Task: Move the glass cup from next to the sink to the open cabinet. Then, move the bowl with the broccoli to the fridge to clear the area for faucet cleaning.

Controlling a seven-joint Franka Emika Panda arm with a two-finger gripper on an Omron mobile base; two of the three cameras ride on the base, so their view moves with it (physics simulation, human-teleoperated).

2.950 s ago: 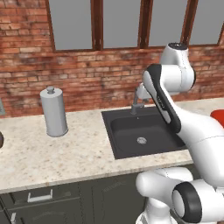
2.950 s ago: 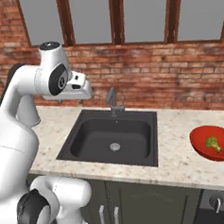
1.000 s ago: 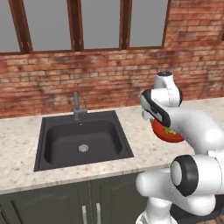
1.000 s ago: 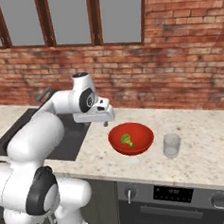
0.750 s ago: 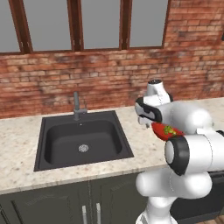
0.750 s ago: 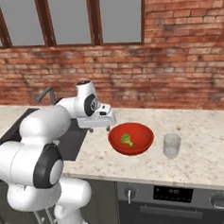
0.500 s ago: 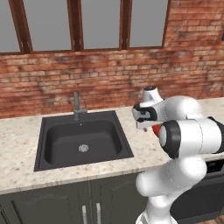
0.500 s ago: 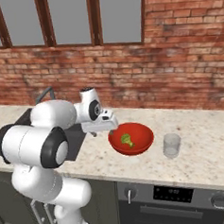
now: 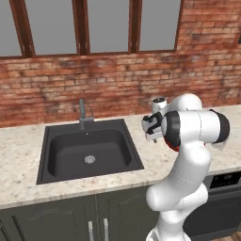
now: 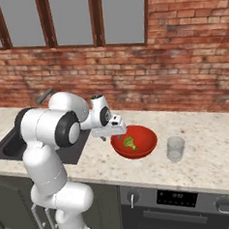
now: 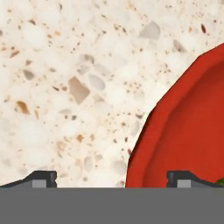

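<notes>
Gripper (image 10: 116,131) released, jaws wide, straddling near rim of bowl with the broccoli (image 10: 134,141); glass cup (image 10: 175,148) just beside bowl.

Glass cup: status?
Tool open, low over the red broccoli bowl's sink-side rim. Glass cup upright on the counter, untouched, beyond the bowl. Bowl sits between tool and cup.

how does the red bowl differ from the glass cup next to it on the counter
The bowl with the broccoli is glossy opaque red; the glass cup is translucent pale grey. The bowl is wide and shallow, the cup narrow and upright, far smaller across. The bowl holds a single green broccoli floret, while the cup looks empty. The bowl sits right beside the open gripper; the cup stands farther off, beyond the bowl. Both rest on the speckled stone countertop, apart from each other.
</notes>
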